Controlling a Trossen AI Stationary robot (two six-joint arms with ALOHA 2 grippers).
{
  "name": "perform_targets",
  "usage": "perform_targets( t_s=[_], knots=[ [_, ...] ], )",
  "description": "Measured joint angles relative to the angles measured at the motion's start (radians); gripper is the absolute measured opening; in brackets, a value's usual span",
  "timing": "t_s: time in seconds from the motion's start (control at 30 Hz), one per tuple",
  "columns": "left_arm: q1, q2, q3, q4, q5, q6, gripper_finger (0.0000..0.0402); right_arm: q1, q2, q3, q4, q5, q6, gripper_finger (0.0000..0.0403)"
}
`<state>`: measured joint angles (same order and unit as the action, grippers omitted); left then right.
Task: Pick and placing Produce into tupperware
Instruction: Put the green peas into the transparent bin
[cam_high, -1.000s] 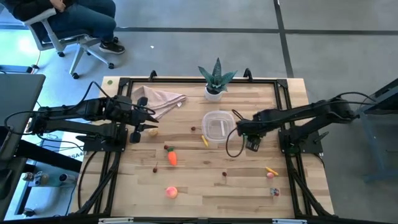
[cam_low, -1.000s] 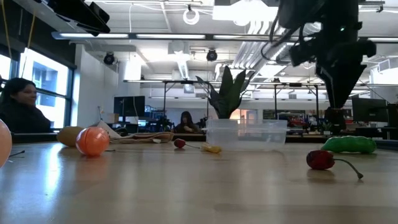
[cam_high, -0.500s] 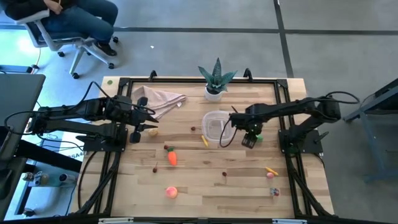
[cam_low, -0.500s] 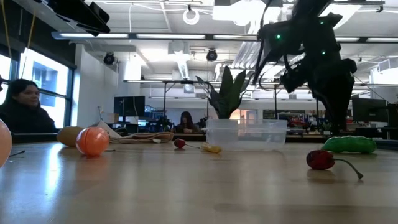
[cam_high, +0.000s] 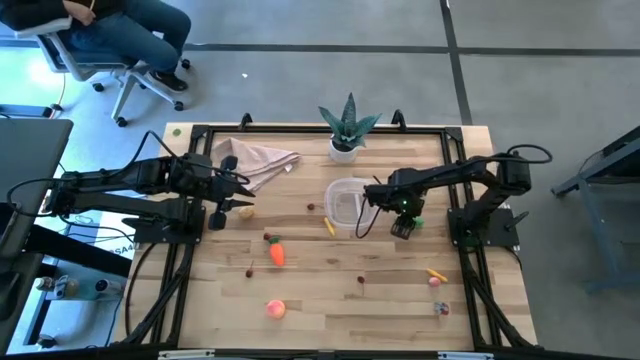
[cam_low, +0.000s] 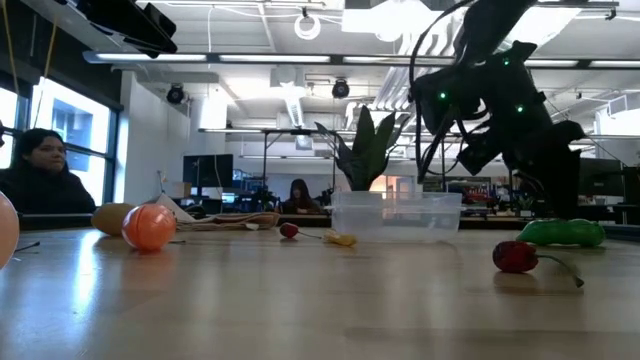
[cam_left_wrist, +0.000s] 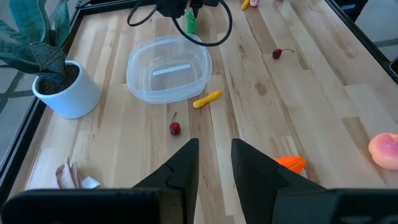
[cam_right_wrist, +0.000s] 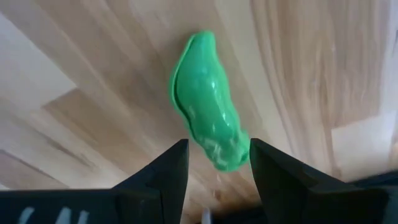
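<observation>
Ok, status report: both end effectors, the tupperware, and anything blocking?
Right end effector open, straddling green pod on table. Left end effector empty, parked by cloth. Tupperware empty. Nothing blocking.

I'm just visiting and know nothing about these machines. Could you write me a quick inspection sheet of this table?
Surface: wooden table, black frame.
Job's things: clear tupperware empty; green pod, carrot, peach, yellow strip, cherries scattered on the wood.
Clutter: potted plant, crumpled cloth.
Grippers: right gripper over the pod, jaws open astride it; left gripper waits at the left edge, jaws narrowly apart, empty.
Cables: black loop beside the tupperware.
Surroundings: seated person, office floor.
</observation>
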<state>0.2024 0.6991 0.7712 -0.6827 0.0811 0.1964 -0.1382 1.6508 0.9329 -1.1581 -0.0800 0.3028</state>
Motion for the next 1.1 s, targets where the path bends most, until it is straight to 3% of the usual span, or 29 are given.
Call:
perform_targets(
  t_s=[0.57,0.8,1.1],
  knots=[
    [0.000,0.000,0.000,0.000,0.000,0.000,0.0083,-0.001,0.000,-0.004,0.028,-0.007,-0.024,0.0163],
    [0.000,0.000,0.000,0.000,0.000,0.000,0.0083,0.000,-0.001,-0.117,0.101,-0.045,-0.007,0.0163],
    [0.000,0.000,0.000,0.000,0.000,0.000,0.0083,0.010,-0.001,-0.132,0.157,-0.037,0.005,0.0163]
  ],
)
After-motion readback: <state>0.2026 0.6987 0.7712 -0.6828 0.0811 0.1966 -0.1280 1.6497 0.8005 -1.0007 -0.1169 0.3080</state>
